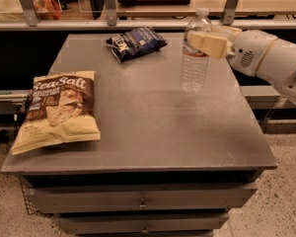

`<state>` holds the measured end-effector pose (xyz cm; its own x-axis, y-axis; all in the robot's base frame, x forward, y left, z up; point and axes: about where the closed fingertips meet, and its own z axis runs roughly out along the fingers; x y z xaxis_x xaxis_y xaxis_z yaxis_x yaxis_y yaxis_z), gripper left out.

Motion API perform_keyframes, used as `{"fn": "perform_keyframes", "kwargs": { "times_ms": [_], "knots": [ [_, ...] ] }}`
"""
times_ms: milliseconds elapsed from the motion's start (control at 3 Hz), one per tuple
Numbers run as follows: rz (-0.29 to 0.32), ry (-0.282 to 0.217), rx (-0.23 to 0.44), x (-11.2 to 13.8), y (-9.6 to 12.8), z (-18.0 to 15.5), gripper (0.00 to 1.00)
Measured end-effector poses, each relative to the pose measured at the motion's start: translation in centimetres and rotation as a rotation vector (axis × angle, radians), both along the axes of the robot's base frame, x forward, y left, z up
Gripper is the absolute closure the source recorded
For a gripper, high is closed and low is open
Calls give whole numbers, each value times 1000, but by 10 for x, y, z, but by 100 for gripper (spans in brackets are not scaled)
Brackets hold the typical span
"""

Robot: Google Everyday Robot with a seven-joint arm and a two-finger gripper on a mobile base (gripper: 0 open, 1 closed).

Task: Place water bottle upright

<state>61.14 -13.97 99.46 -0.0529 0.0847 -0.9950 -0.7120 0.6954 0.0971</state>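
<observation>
The water bottle is clear and ribbed with a white cap. It stands upright on the grey table, at the back right, with its base on or just above the top. My gripper reaches in from the right at label height. Its cream fingers are closed around the bottle's upper part, one in front and one behind. The white arm extends off to the right.
A tan Sea Salt chip bag lies flat at the table's left edge. A dark blue chip bag lies at the back centre, left of the bottle. A shelf rail runs behind the table. Drawers sit below the top.
</observation>
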Motion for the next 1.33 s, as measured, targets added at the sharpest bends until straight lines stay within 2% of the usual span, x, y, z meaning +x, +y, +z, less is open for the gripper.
{"fn": "perform_keyframes", "kwargs": {
  "times_ms": [333,667,1000,1333],
  "knots": [
    [62,-112,-22,-11,34,26,100],
    [62,-66,-3,-18,25,2,100],
    [61,-42,35,-27,11,-20,100],
    [72,-65,74,-32,3,-24,100]
  ]
}}
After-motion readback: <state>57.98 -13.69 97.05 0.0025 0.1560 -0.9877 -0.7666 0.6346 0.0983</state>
